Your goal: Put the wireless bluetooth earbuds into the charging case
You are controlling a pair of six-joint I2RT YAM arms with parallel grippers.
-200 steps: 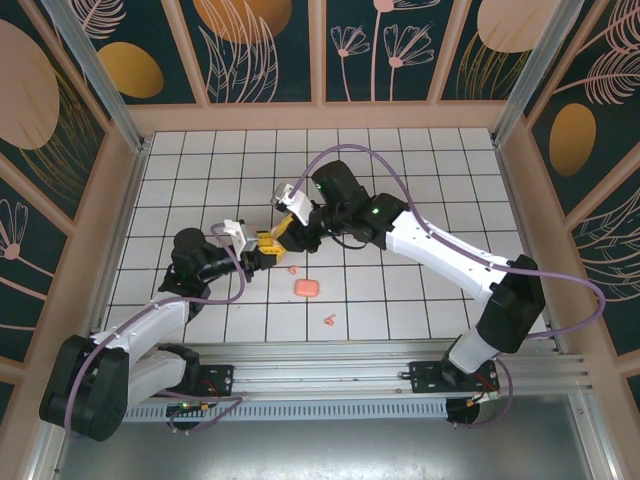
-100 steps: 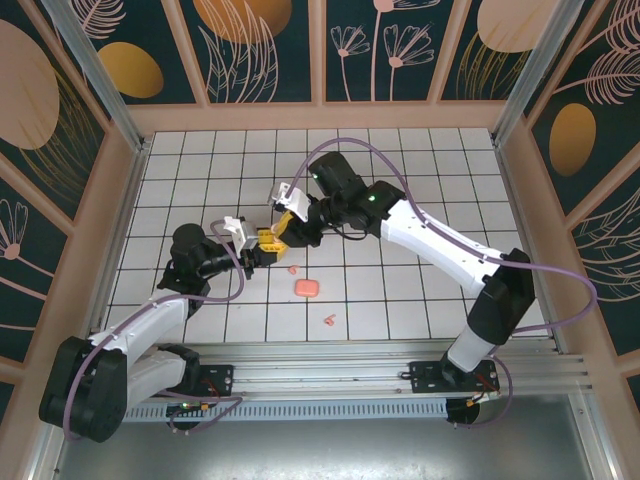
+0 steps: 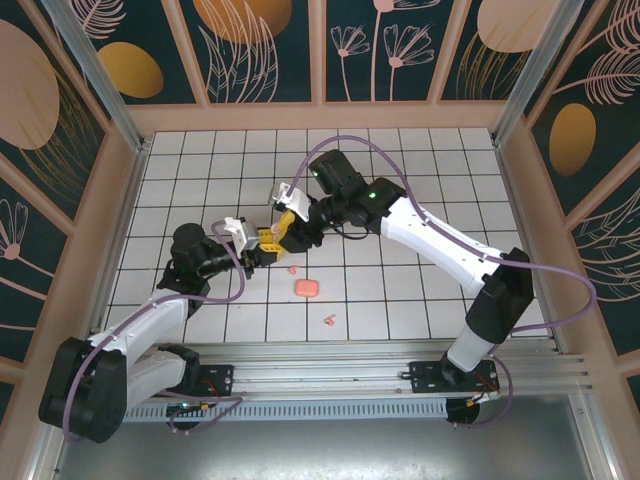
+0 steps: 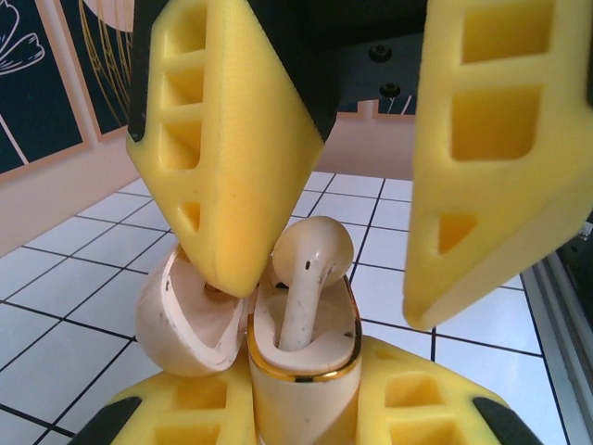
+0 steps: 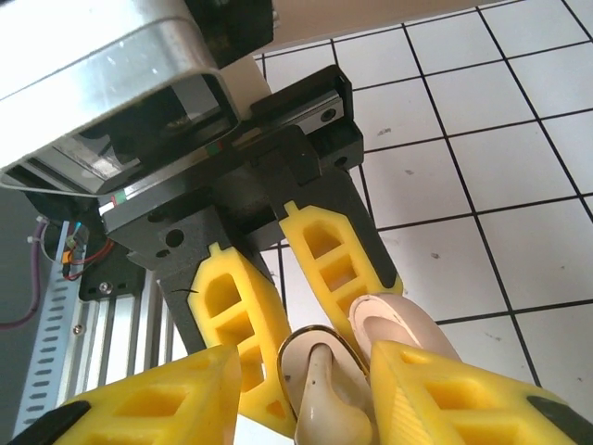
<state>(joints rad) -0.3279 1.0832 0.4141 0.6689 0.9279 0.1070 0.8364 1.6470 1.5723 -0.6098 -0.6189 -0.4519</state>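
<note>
Finding: a purpose-built robot test cell of a laboratory type, not a home or shop.

Grounds:
- The white tiled floor carries a black grid and is boxed in on the left, right and far sides.
- Aluminium posts stand at the far corners.
- The walls are dark printed panels with leaf and flower motifs, set in a wooden frame.
- Two arms, left and right, are bolted to an aluminium rail at the near edge.
- A slotted cable duct and exposed purple cables are fitted.
</note>
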